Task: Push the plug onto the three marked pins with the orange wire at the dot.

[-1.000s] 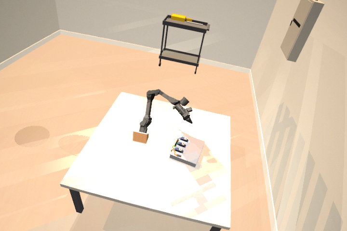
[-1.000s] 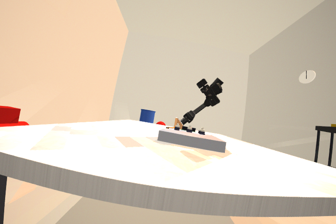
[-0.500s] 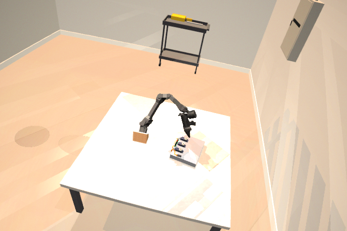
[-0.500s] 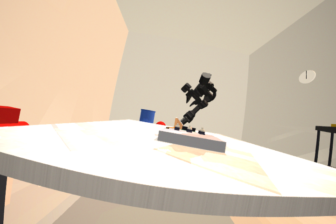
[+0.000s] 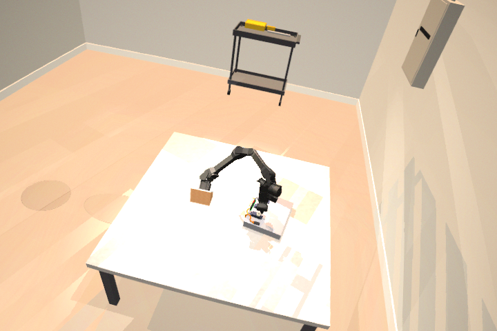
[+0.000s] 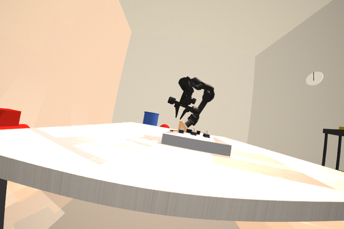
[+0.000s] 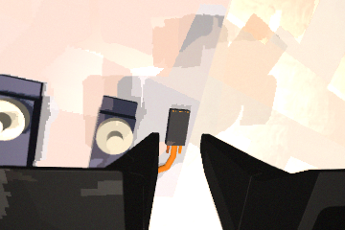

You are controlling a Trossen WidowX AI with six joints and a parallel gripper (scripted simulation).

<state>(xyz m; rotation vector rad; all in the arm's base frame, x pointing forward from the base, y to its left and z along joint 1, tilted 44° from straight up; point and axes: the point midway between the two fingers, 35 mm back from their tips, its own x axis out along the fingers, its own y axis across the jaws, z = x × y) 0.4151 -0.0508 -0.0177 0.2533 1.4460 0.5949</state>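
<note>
The small dark plug lies on the pale slab, near one edge. Its socket end points up in the wrist view and orange wire leaves the other end. My gripper is partly open and empty. It points down above the slab. In the wrist view the plug shows between and slightly beyond the fingertips, below them and not touched. Dark blue servos with white round horns stand in a row; the nearest servo is left of the plug. The pins, coloured band and dot cannot be made out.
A second servo stands farther left in the wrist view. A wooden block stands by the arm's base. A blue container and a red round thing are in the background. A trolley stands by the wall.
</note>
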